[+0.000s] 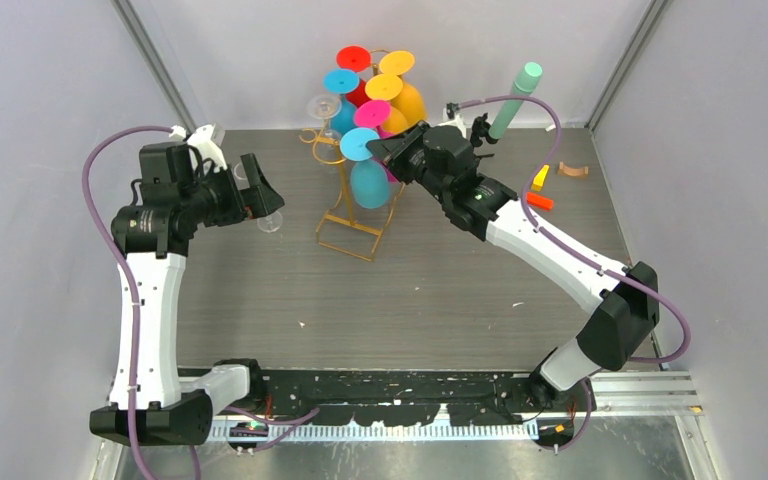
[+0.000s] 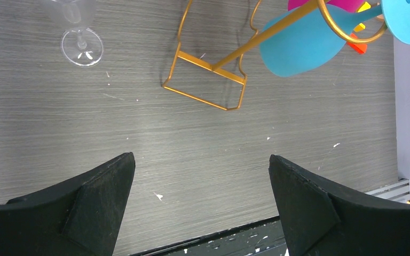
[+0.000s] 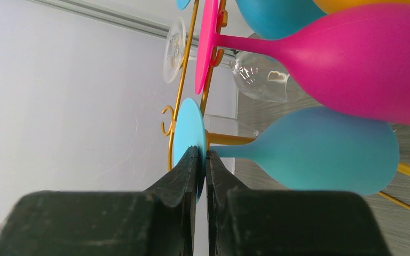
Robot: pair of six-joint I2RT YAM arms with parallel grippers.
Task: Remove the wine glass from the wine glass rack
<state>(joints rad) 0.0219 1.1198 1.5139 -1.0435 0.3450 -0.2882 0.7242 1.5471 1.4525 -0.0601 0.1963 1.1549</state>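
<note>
Table | R hand nips blue glass by foot, part-hid | L hand spread, empty

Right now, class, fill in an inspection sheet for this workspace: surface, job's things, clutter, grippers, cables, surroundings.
Surface: grey wood-grain table.
Job's things: gold rack upright; blue wine glass and pink glass hanging on it.
Clutter: clear glass standing on the table; yellow block; orange block; green tube.
Grippers: left gripper open, empty; right gripper shut on the blue wine glass's foot.
Cables: purple cable looping off each arm.
Surroundings: plain pale walls.
</note>
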